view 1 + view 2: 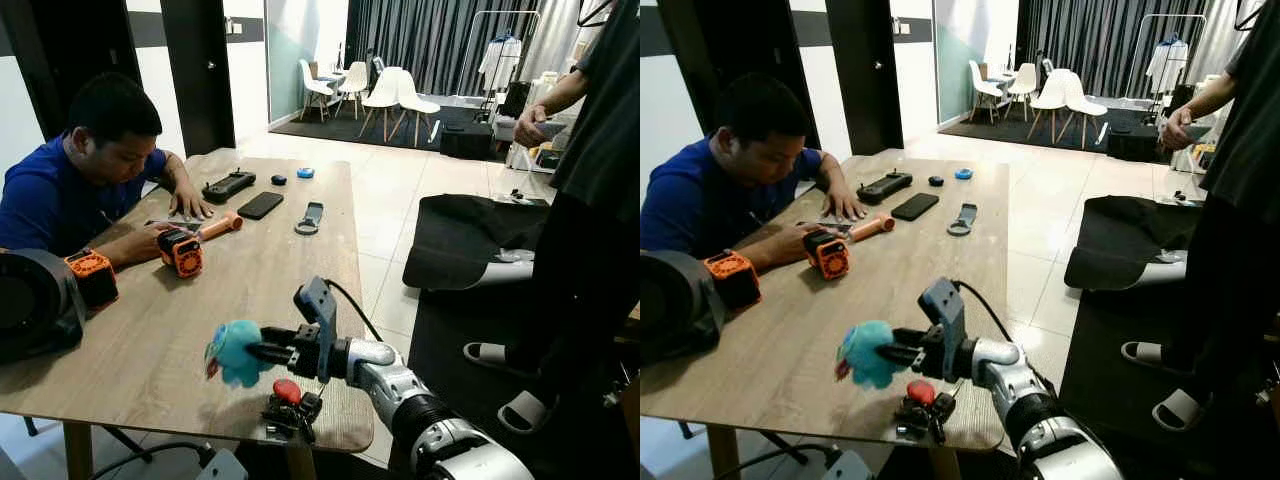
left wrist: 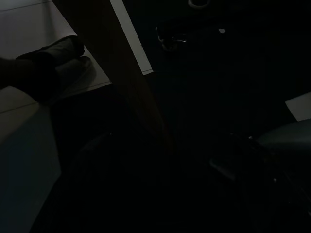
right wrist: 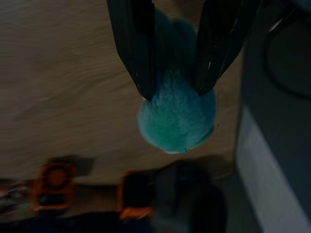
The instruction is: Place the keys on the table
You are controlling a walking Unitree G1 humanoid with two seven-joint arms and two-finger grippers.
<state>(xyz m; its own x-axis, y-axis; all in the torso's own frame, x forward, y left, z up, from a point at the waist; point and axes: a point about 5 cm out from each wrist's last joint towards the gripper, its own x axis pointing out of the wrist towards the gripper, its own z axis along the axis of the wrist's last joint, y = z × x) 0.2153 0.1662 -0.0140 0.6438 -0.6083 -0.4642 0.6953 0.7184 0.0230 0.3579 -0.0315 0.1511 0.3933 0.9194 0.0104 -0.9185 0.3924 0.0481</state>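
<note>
right arm reaches forward and leftward across the near table edge, forearm roughly level, wrist straight. right gripper held just above the tabletop, its two black fingers pinched against either side of a fluffy teal keychain puff. left arm hangs low in deep shade beside a table leg.

You are in a home's living space: tiled floor, white dining chairs on a rug, dark curtains, clothes rack.
</note>
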